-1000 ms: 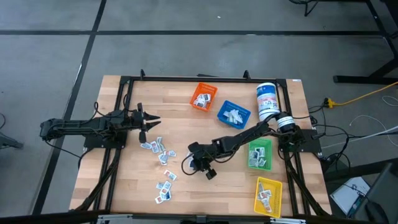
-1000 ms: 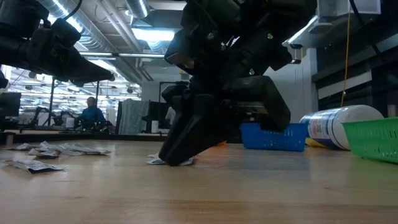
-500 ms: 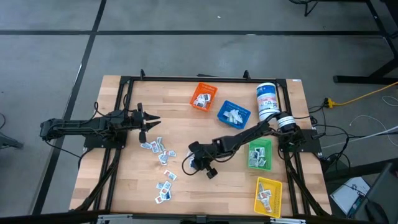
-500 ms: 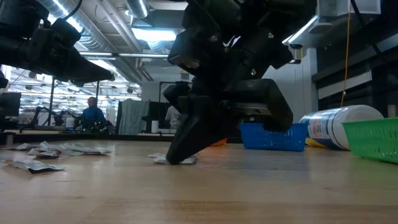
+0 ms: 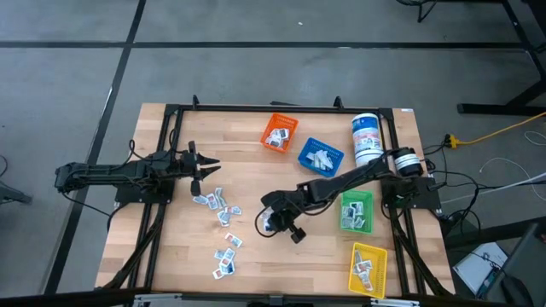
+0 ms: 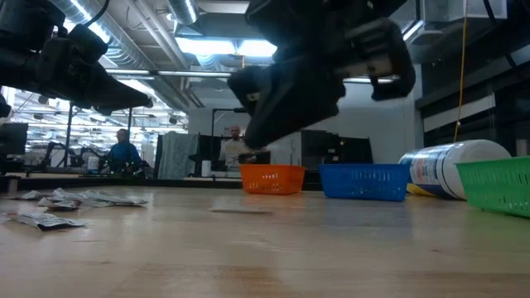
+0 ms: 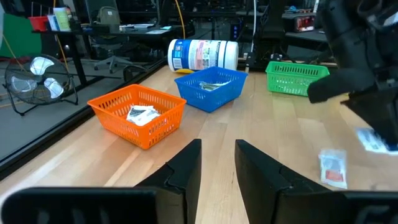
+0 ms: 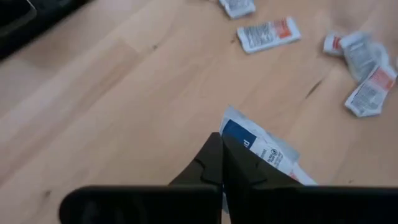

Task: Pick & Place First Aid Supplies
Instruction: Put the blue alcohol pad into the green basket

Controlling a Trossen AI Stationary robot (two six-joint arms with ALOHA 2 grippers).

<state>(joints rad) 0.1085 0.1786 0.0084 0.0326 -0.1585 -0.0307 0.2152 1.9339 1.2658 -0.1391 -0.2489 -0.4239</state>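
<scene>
Lifted off the table since a second ago, the right gripper (image 5: 267,223) now hangs clear of the wood, pinching a blue-printed packet (image 8: 261,148). Left of it, loose packets (image 5: 220,213) lie scattered. Farther left, the left gripper (image 5: 212,168) hovers, fingers spread.

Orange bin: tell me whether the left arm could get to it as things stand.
Probably yes. The left tool hovers open over bare wood, and the orange bin sits ahead of it and off to the left with nothing between. The right tool, shut on a packet, is off to the side.
</scene>
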